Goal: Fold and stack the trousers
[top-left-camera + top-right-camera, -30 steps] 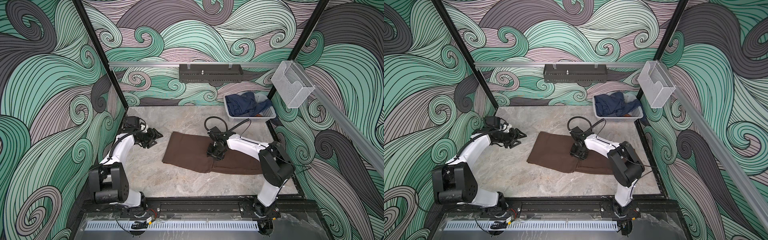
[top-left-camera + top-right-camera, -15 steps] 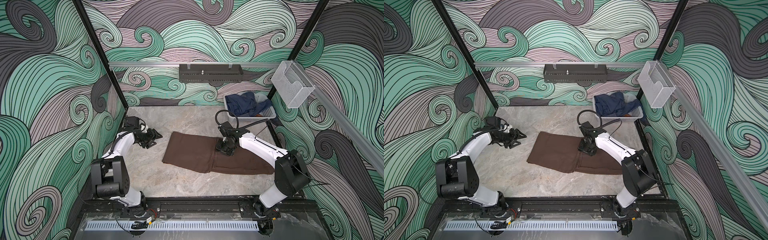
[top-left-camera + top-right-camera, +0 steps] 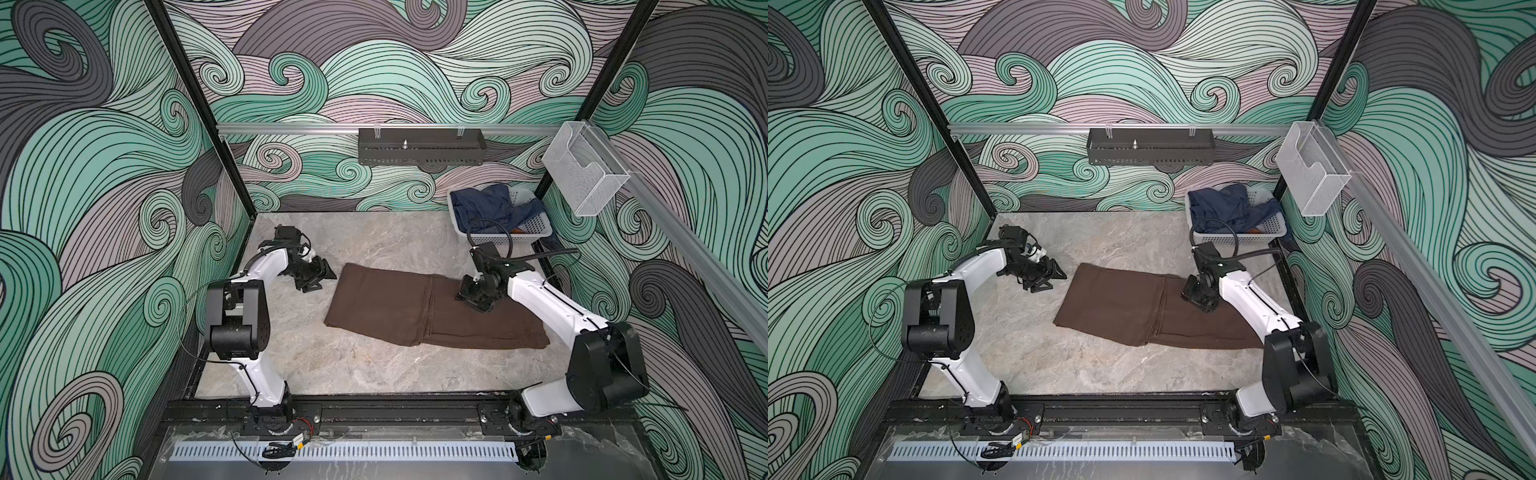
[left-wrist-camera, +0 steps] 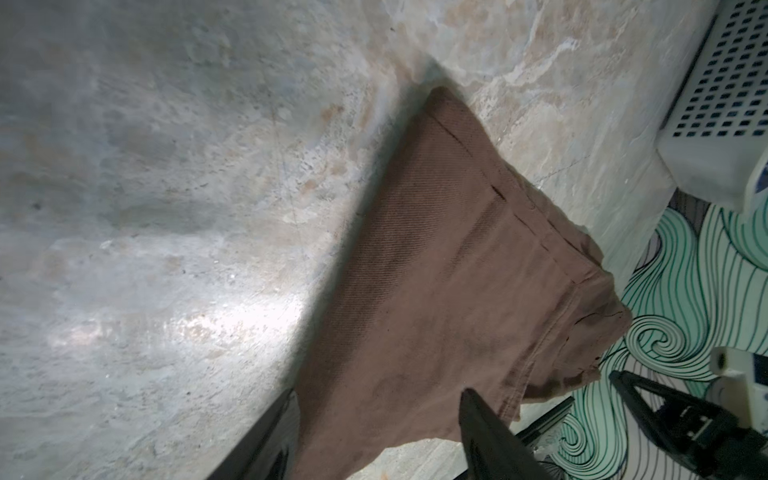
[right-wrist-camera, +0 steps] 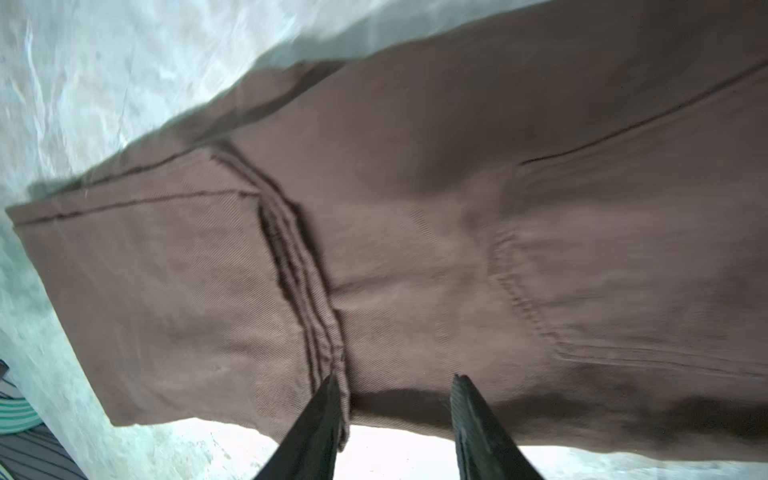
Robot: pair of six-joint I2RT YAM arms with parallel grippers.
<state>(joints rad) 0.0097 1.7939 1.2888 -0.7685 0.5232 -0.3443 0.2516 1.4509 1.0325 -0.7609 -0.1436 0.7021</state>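
brown trousers [image 3: 432,309], folded (hems over legs), flat mid-table

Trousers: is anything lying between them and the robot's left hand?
Nothing visible. The left hand hangs open just beside the near end of the trousers, with only bare table between them. The right hand is open above the trousers, with nothing in between either.
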